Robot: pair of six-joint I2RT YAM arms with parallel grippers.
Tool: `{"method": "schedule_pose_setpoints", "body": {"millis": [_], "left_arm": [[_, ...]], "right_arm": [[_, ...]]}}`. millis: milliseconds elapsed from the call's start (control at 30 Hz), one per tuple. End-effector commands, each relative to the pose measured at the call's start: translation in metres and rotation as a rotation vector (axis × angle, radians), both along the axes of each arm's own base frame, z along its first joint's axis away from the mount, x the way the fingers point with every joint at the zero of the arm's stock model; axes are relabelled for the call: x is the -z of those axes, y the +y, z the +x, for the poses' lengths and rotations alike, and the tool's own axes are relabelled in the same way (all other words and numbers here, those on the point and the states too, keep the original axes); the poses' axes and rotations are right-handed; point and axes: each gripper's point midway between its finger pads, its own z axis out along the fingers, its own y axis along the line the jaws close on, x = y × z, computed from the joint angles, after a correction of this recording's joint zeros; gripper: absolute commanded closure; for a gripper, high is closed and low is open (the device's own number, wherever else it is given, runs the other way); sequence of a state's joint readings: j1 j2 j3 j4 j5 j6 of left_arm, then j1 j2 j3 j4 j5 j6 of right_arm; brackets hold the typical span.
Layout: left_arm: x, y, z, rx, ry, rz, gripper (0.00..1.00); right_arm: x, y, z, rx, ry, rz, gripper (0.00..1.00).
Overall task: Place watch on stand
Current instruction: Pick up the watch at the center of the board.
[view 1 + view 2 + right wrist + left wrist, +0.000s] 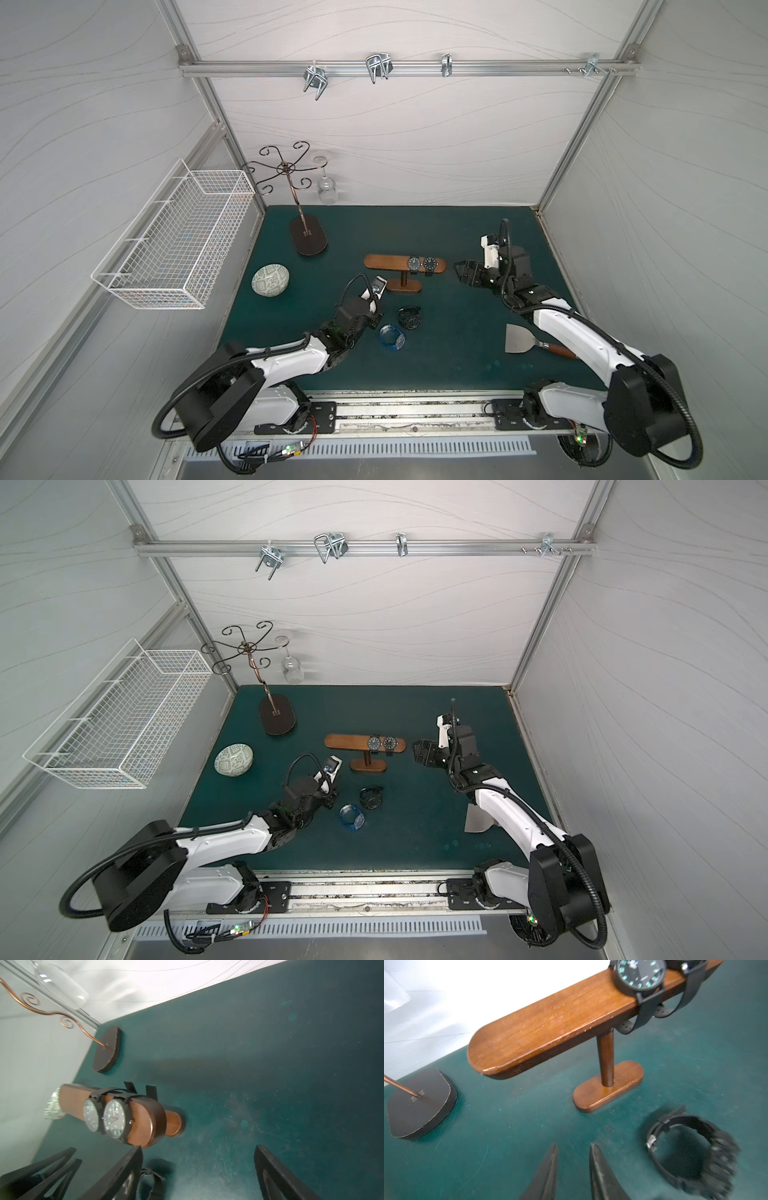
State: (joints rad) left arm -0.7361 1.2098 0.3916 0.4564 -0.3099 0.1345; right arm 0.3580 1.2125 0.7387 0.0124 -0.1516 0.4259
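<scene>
My left gripper (pixel 573 1147) has its fingers (pixel 602 1176) slightly parted, with only the dark green mat (pixel 457 365) between them, so it's holding nothing.

The loose black wristwatch with the buckled strap (pixel 409 318) sits lower centre in both top views. It's just right of those fingertips, near but not touching. It's a closed loop, and as far as I can tell the hole faces up and the band stands on edge. It looks about round, so there's no real long axis to line up with.

A clear blue ring-shaped thing (pixel 392 338) lies just below and left of it.

My right gripper (pixel 460 272) is spread wide and empty, up by the right end of the low brown wooden T-shaped stand (pixel 384 262). That's well apart from the watch.

Two black round-faced watches (pixel 422 263) sit on the right half of the crossbar, and the left half is bare.

The left arm is clearly nearer, so I reckon it's a short shift right in the frame onto the band.
</scene>
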Motion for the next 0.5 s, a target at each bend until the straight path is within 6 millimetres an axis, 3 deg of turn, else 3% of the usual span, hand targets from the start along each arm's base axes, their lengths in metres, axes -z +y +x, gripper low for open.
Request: {"method": "schedule_pose_setpoints", "body": {"millis": [0,133,233,333,467], "left_arm": [[-0.017,-0.007,-0.016,0.068,0.097,0.020,0.71],[-0.040,0.000,-0.040,0.092,0.143,0.094,0.71],[-0.050,-0.008,-0.065,0.149,0.158,0.156,0.71],[-0.044,-0.022,-0.091,0.214,0.202,0.219,0.69],[-0.010,-0.040,-0.138,0.352,0.313,0.345,0.68]], "right_arm": [[-0.021,0.011,-0.003,-0.072,-0.017,0.165,0.14],[-0.028,0.014,-0.009,-0.126,-0.037,0.241,0.14],[-0.026,0.009,-0.018,-0.112,-0.021,0.231,0.13],[-0.021,0.004,-0.032,-0.102,0.004,0.224,0.12],[-0.014,-0.009,-0.051,-0.080,0.015,0.150,0.11]]}}
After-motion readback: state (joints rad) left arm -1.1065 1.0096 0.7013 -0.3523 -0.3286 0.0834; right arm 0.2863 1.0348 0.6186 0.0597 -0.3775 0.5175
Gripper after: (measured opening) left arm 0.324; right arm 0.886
